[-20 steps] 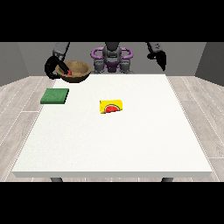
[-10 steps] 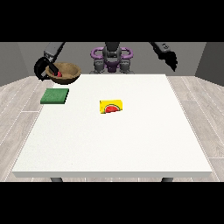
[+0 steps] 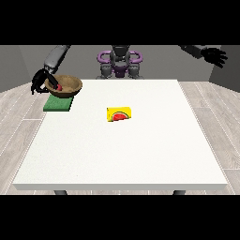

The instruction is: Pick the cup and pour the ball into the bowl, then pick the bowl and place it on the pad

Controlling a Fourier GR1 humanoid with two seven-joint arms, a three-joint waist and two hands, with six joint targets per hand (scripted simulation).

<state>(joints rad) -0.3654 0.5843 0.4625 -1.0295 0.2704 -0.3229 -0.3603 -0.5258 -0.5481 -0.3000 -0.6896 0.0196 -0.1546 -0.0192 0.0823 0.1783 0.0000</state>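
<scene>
A brown wooden bowl with a red ball inside it hangs just above the green pad at the table's far left. The hand at the view's left is curled over the bowl's left rim. A yellow cup with a red and green mark lies on its side near the table's middle. The hand at the view's right is raised high beyond the table's far right corner, its fingers spread and holding nothing.
The white table reaches from the robot's torso to the view's near side. Grey plank floor surrounds it.
The bowl has moved left and down with the hand at the view's left, and now hangs over the pad. The hand at the view's right has swung up and outward to the right.
</scene>
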